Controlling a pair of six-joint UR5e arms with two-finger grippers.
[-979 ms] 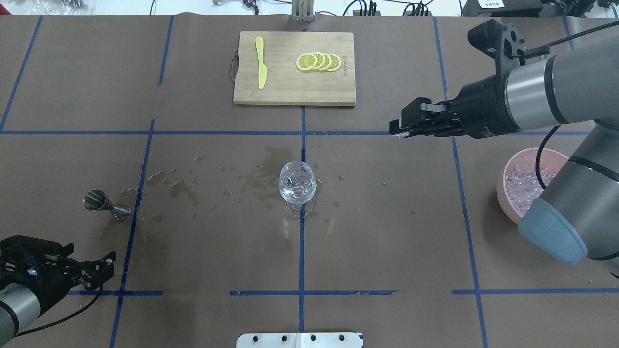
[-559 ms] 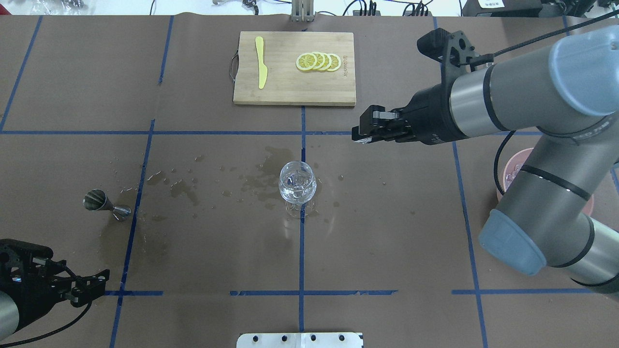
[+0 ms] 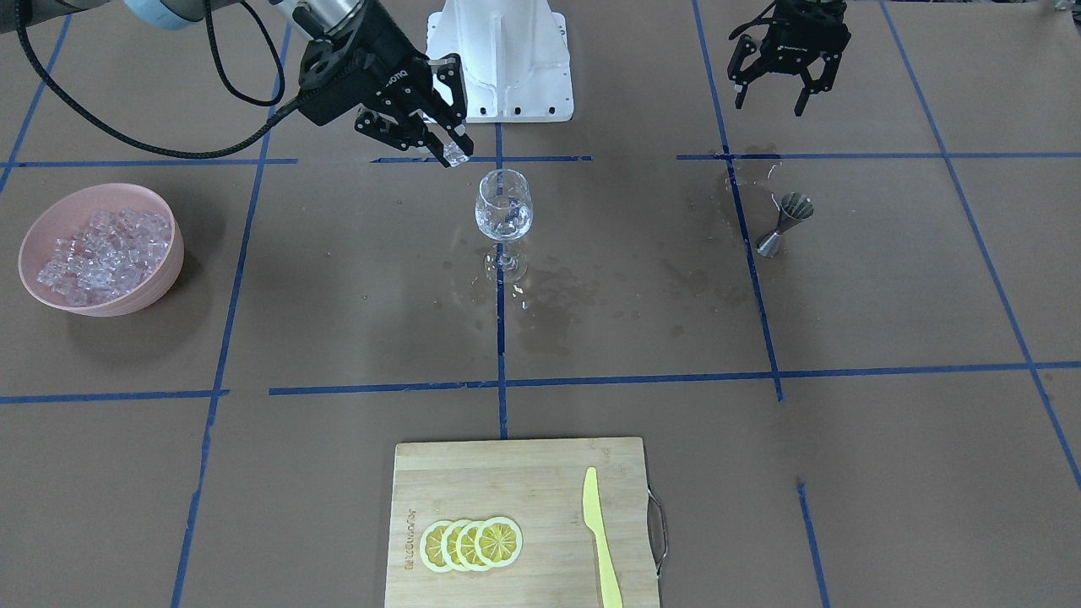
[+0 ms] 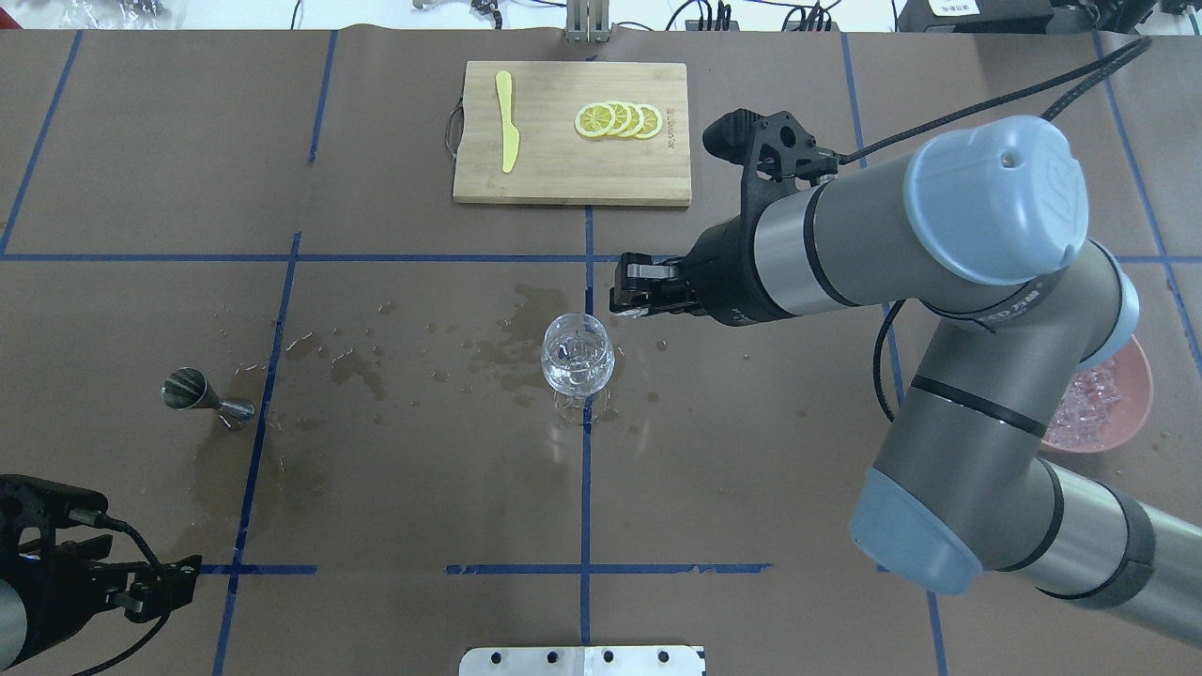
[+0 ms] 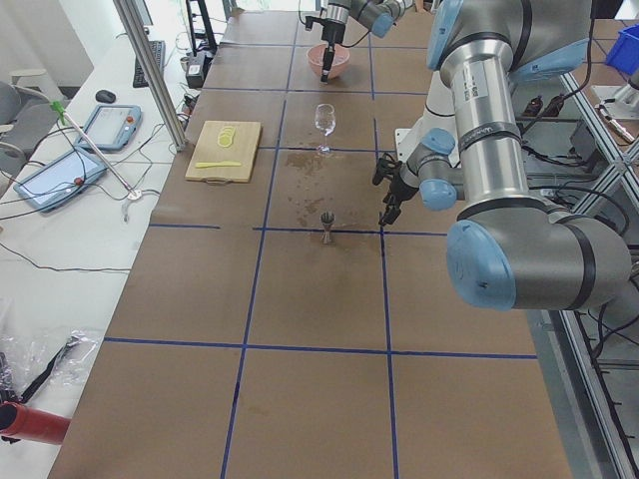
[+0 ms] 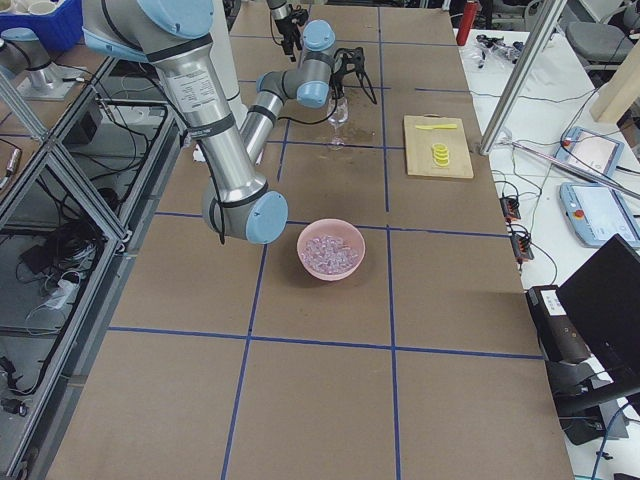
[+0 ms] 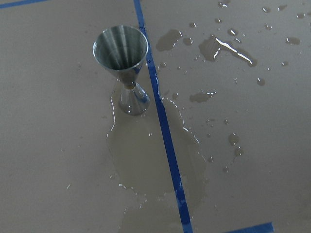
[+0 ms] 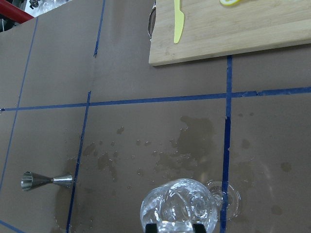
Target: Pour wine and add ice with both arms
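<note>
Clock directions are read from the overhead view, with the wine glass at the centre and twelve pointing away from the robot. Nearest, at about eight o'clock and well apart from the glass, the left gripper (image 3: 770,97) hangs above the brown paper with its fingers spread wide and nothing between them. Farther out, at nine o'clock, a steel jigger (image 7: 122,63) stands upright just beside a blue tape line. Its foot sits in a shallow glossy puddle (image 7: 155,165) that runs across the tape. Drops and dark wet patches lie between it and the glass. The wine glass (image 4: 578,355) stands upright with its foot on the centre tape line. Something clear glints in its bowl, but whether that is liquid, ice or both cannot be told. At one o'clock, raised and just beside the rim, the right gripper (image 4: 624,307) is pinched narrow on a single ice cube (image 3: 457,154). In the right wrist view the glass's mouth lies just beyond the fingertips (image 8: 197,226). Between three and four o'clock, well apart, the pink bowl (image 3: 171,253) holds the heaped ice (image 3: 101,245). In the overhead view it is mostly hidden behind the right arm. Farthest, at twelve o'clock, is the wooden cutting board (image 4: 563,174). It carries four overlapping lemon slices (image 4: 620,120) and, at their nine o'clock, a yellow knife (image 4: 508,122).
</note>
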